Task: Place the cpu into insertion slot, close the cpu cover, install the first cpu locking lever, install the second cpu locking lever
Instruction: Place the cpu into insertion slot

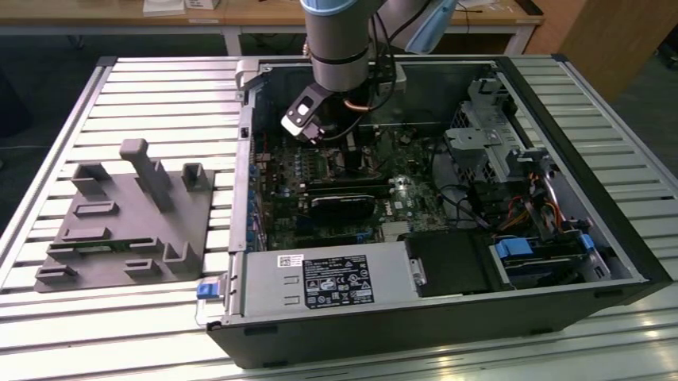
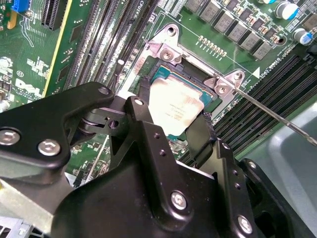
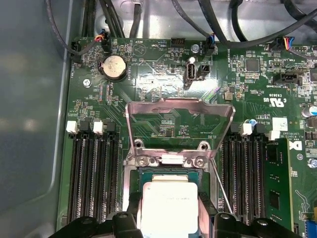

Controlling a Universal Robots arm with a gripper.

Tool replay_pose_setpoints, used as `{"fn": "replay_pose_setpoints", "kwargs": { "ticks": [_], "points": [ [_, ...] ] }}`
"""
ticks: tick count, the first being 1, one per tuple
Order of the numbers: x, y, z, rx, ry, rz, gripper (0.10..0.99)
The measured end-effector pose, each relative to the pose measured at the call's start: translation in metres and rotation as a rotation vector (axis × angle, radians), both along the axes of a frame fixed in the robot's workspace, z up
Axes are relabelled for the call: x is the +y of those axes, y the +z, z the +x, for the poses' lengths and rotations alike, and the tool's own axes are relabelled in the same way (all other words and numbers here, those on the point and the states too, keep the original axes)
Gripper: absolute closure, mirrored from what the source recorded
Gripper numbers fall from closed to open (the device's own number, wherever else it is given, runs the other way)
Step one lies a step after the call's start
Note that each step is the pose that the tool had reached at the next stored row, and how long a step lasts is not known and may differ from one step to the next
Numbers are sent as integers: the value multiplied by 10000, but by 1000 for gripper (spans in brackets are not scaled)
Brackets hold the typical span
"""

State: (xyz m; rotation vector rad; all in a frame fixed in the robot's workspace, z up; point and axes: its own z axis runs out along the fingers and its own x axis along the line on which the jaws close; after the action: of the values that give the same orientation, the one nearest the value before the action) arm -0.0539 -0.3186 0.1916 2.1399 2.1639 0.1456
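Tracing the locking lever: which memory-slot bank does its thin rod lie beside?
The bank farther from the grey case wall; the rod runs right beside it, while a second lever's rod reaches out over the other bank.

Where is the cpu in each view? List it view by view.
Exterior view: under the arm's wrist; exact spot cannot be told.
Second wrist view: the cpu beside the thin locking lever.
First wrist view: the cpu before the raised cpu cover.
Shared landmark: the locking lever, in both wrist views.

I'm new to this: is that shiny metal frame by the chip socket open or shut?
Open. The cpu cover stands swung up on its hinge, the green board showing through its window, and the cpu is uncovered.
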Motion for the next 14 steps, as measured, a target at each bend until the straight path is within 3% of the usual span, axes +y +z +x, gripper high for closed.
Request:
{"fn": "replay_pose_setpoints", "kwargs": {
  "ticks": [14],
  "points": [
    [-16,4,1,3,-162,-10,549]
  ]
}}
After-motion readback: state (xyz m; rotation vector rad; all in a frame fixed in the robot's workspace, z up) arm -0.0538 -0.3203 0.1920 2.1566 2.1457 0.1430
